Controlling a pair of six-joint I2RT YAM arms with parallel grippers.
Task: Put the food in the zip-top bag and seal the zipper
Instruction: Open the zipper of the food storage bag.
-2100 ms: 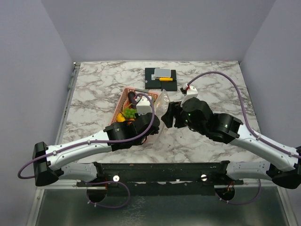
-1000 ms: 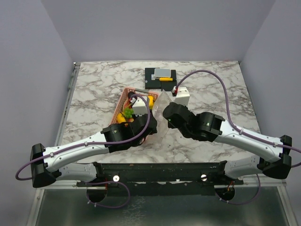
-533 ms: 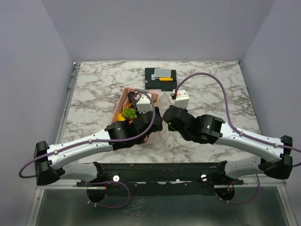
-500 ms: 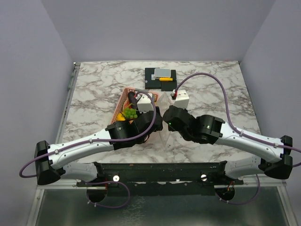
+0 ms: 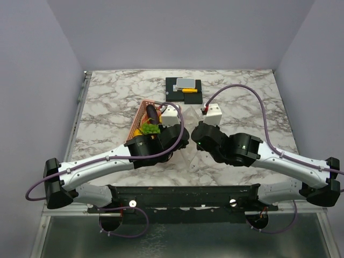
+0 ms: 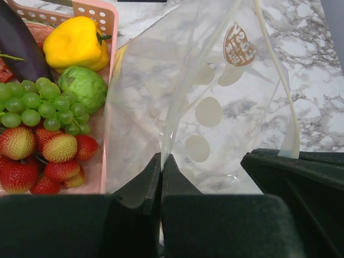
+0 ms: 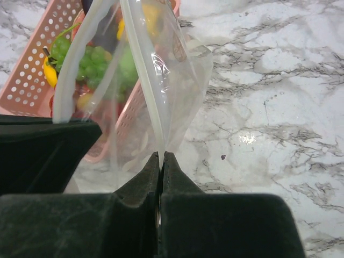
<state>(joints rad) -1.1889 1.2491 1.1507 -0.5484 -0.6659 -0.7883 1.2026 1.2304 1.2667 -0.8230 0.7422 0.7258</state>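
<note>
The zip-top bag (image 5: pixel 188 154) is clear and crinkly and hangs between my two grippers in the middle of the table. My left gripper (image 6: pixel 162 157) is shut on one edge of the bag (image 6: pixel 215 102). My right gripper (image 7: pixel 162 155) is shut on the white zipper rim of the bag (image 7: pixel 161 70) on the opposite side. The mouth gapes a little between them, and nothing shows inside it. The food (image 5: pixel 149 129) lies in the pink basket: a yellow pepper (image 6: pixel 75 42), green grapes (image 6: pixel 32 107), strawberries (image 6: pixel 43 161), a green round piece (image 6: pixel 83 86) and a dark aubergine (image 6: pixel 16 48).
The pink perforated basket (image 5: pixel 137 119) stands just left of the bag, touching it in the left wrist view. A black base with a yellow-and-grey item (image 5: pixel 184 87) sits at the back centre. Marble tabletop lies to the right of the bag.
My left gripper stayed close to the bag and is shut on its edge. My right gripper shut on the bag and drifted slightly right.
</note>
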